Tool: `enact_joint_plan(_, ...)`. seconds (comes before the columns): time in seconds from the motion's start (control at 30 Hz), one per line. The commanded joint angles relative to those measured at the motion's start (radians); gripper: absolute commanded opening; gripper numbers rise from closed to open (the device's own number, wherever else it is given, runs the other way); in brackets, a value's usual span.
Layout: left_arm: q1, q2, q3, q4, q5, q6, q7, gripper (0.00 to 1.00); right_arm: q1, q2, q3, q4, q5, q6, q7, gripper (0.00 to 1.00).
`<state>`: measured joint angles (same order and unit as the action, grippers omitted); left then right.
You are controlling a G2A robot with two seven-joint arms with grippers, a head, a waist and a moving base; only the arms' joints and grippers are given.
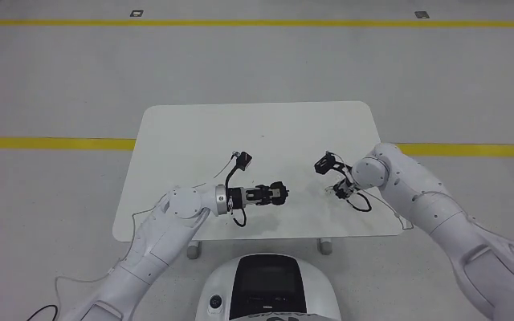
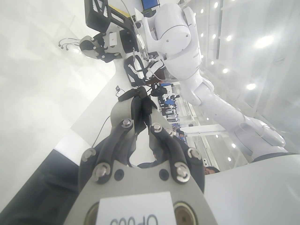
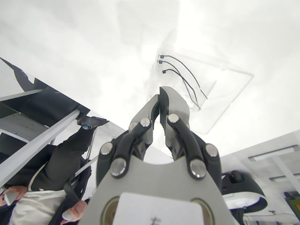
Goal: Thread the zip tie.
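Right end effector (image 3: 159, 98) pressed together, the thin edge of a clear holder between the pads, with three black zip ties (image 3: 185, 80) in the holder (image 1: 257, 128). Left end effector (image 2: 140, 99) likewise pressed together. Risk: the ties lie close together, so one pinch may lift two or shift the holder. The right wrist view gives the tie heads; the top view gives the arm spacing.

the left arm (image 1: 165, 229) is stretched inward, with the left gripper (image 1: 279, 193) held level and its fingers pressed together. the right arm (image 1: 426, 201) is bent at the wrist; the right gripper (image 1: 343, 191) is pointed downward, fingers likewise closed.
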<state>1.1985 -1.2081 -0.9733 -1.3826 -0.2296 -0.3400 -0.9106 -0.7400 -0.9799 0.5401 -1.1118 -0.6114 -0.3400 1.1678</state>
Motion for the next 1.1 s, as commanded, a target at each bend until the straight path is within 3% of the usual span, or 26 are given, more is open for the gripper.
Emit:
enact_joint_plan(0.0, 0.0, 0.0, 0.0, 0.0, 0.0, 0.0, 0.0, 0.0, 0.006, 0.001, -0.014, 0.002, 0.012, 0.0, -0.004, 0.0)
enact_joint_plan(0.43, 0.0, 0.0, 0.0, 0.0, 0.0, 0.0, 0.0, 0.0, 0.041, 0.001, -0.089, 0.003, 0.105, 0.0, -0.054, 0.0)
enact_joint_plan(0.73, 0.0, 0.0, 0.0, 0.0, 0.0, 0.0, 0.0, 0.0, 0.055, 0.001, -0.117, 0.042, 0.024, 0.0, -0.149, 0.0)
enact_joint_plan(0.77, 0.0, 0.0, 0.0, 0.0, 0.0, 0.0, 0.0, 0.0, 0.055, 0.001, -0.117, 0.045, 0.023, 0.0, -0.154, 0.07)
enact_joint_plan(1.07, 0.0, 0.0, 0.0, 0.0, 0.0, 0.0, 0.0, 0.0, 0.052, -0.007, -0.137, 0.069, 0.005, 0.0, -0.204, 0.11)
